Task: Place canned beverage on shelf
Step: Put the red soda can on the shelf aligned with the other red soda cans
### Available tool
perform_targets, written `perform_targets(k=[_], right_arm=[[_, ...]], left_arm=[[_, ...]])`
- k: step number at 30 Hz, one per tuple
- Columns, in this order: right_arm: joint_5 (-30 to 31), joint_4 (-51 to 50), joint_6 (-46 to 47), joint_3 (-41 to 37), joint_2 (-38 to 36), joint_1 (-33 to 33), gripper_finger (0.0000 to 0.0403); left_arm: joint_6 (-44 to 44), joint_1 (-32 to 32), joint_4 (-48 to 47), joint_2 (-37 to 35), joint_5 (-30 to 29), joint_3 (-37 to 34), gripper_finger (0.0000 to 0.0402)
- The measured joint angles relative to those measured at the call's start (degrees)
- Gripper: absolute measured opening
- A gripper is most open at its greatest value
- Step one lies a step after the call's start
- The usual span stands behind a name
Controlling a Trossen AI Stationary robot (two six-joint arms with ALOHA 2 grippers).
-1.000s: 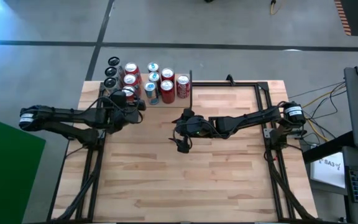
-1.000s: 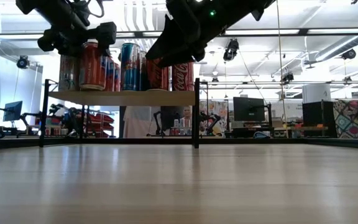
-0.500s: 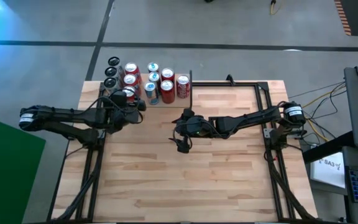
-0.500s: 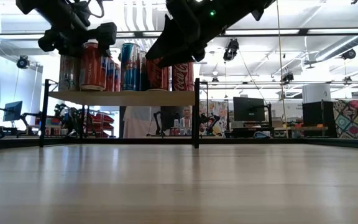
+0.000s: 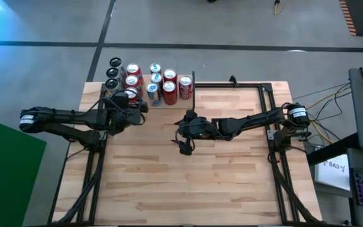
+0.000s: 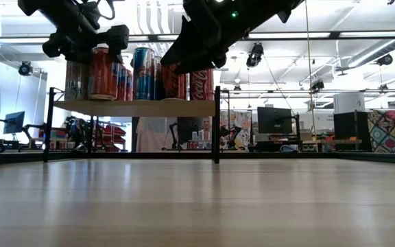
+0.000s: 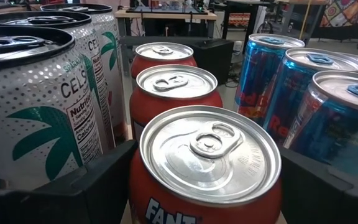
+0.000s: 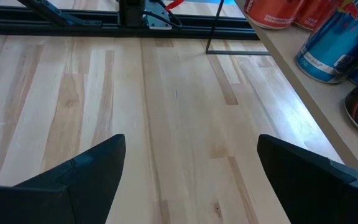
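We see the left gripper [image 5: 131,98] at the shelf [image 6: 134,107], its fingers [image 7: 98,180] wide on both sides of a red Fanta can [image 7: 207,165] that stands on the shelf with other cans. We cannot tell if they squeeze it. The right gripper [image 5: 183,146] hangs over the bare tabletop [image 5: 188,183], fingers apart, holding nothing.

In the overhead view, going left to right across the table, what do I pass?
Left gripper around an orange can at the shelf → right gripper, open over the bare table.
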Motion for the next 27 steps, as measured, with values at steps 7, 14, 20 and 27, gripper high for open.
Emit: perform_targets(k=[7,14,20,27], right_arm=[[0.0,0.0,0.0,0.0,0.0,0.0,0.0354],[0.0,-0.1,0.0,0.0,0.0,0.0,0.0354],[0.0,-0.1,0.0,0.0,0.0,0.0,0.0354],[0.0,-0.3,0.0,0.0,0.0,0.0,0.0354]], left_arm=[[0.0,0.0,0.0,0.0,0.0,0.0,0.0315],[0.0,0.0,0.1,0.3,0.0,0.0,0.0315],[0.0,0.0,0.7,2.3,-0.9,0.0,0.0315],[0.0,0.3,0.5,2.7,-0.2,0.0,0.0332]])
